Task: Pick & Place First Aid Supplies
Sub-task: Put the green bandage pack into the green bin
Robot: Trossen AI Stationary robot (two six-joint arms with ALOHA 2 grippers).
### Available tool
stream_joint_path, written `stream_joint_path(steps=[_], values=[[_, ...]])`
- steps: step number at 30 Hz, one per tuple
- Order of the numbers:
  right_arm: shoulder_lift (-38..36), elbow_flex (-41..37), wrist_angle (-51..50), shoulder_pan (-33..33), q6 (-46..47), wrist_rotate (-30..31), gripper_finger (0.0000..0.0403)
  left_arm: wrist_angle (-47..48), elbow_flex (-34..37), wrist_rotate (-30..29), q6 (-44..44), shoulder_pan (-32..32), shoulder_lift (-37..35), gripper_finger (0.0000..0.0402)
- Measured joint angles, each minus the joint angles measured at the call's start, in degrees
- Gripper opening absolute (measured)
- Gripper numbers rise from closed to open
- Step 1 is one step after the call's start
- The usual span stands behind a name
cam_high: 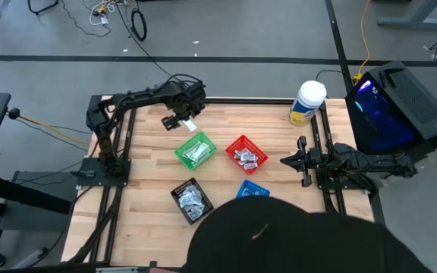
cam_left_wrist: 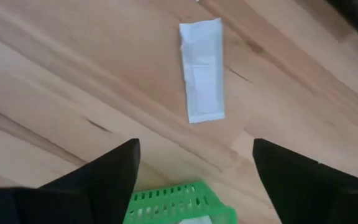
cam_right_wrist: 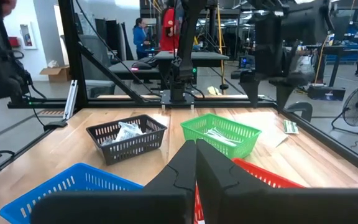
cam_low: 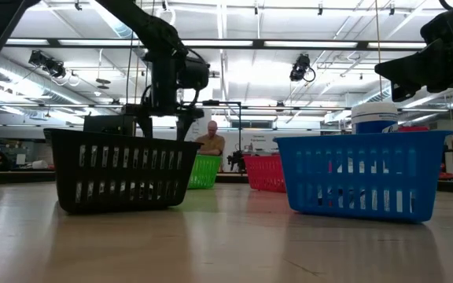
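Note:
A long narrow white packet (cam_left_wrist: 202,68) lies flat on the bare wood near the table's far edge; it also shows in the high view (cam_high: 190,125). My left gripper (cam_left_wrist: 196,149) hangs open and empty above it, just beyond the green basket (cam_left_wrist: 173,202), and shows in the high view (cam_high: 179,119). Green (cam_high: 196,150), red (cam_high: 246,154) and black (cam_high: 191,199) baskets each hold packets. My right gripper (cam_high: 283,161) waits shut at the table's right side, pointing left; it also shows in the right wrist view (cam_right_wrist: 196,152).
A blue basket (cam_high: 253,189) stands at the near right, partly hidden by a large dark shape (cam_high: 294,239) that covers the table's near edge. A white-lidded yellow-labelled tub (cam_high: 307,102) stands at the far right corner. People show in the room beyond the table (cam_low: 211,140).

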State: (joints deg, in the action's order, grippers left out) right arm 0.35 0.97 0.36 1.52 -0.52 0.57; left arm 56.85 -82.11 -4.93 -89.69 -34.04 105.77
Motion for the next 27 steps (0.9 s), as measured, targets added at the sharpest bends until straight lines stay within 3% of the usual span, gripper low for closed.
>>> stream_joint_path(steps=[6, 17, 27], values=[[0.0, 0.02, 0.0, 0.0, 0.01, 0.01, 0.0013, -0.49, 0.0, 0.27, -1.26, -1.69, 3.3, 0.0349], [0.01, 0.02, 0.0, 0.01, 0.0, 0.01, 0.0013, -9.48, 0.02, 5.34, 0.69, -5.55, 8.42, 0.0349], [0.0, 0.02, 0.0, 0.01, -0.01, 0.01, 0.0013, -8.74, 0.02, 9.21, 2.84, -5.62, 11.94, 0.0348]])
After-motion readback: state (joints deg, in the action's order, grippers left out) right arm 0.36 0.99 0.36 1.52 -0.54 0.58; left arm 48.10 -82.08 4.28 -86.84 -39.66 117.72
